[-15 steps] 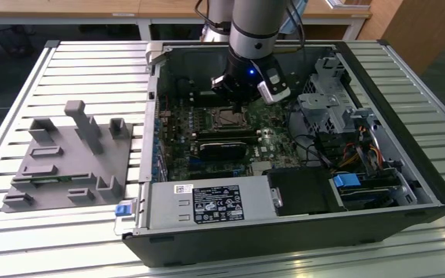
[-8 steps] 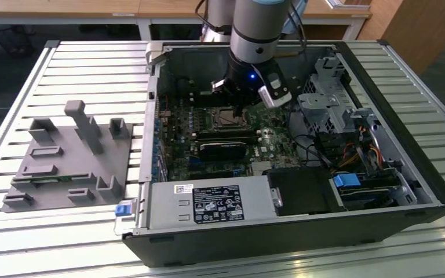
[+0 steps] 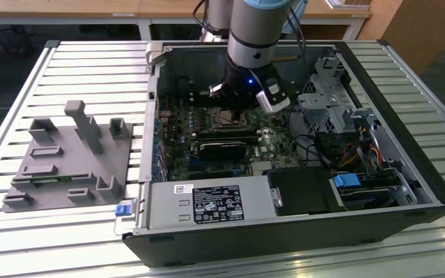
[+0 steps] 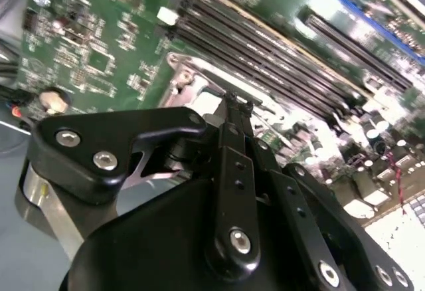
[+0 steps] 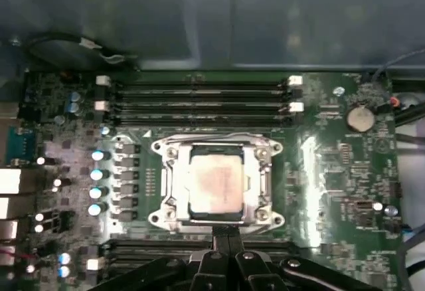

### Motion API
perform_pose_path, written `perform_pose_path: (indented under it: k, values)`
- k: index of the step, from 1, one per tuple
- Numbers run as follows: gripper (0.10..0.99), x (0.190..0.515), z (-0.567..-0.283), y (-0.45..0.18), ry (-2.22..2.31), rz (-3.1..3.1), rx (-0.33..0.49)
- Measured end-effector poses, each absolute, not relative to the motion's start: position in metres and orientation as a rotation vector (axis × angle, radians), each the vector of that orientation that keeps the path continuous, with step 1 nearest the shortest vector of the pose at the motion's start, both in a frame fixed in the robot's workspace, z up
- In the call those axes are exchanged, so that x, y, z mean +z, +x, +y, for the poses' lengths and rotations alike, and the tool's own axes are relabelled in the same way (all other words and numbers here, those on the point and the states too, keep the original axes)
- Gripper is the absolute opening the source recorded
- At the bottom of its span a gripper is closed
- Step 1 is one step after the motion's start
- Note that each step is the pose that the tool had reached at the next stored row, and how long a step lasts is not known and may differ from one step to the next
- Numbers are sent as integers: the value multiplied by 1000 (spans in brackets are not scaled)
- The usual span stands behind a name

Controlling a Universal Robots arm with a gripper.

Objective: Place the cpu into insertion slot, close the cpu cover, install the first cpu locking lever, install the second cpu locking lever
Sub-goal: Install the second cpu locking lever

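Black gripper (image 5: 226, 241) fingers look pinched together holding nothing, just at 6 o'clock of the flat silver-tan cpu (image 5: 214, 185) already seated in its metal-framed insertion slot (image 5: 166, 191); light, fragile, edge-grip only I'd say.

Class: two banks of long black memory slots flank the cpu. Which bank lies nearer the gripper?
The bank right beside the gripper; the other bank lies beyond the cpu.

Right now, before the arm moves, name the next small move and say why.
Probably ease the pincer slightly down at the socket edge: the chip is seated, the cover lies flat round it, and the shut pincer sits at that edge. Whether anything is latched, I cannot tell.
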State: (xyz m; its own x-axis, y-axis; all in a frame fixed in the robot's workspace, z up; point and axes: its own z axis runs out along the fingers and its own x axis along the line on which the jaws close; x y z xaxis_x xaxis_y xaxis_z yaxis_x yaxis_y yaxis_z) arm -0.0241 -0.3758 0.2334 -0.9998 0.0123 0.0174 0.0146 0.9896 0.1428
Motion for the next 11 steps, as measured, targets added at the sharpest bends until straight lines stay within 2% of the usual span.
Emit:
perform_pose_path:
  k: [11]
  values:
    - [106, 232, -383, -41, -21, -3117, -224]
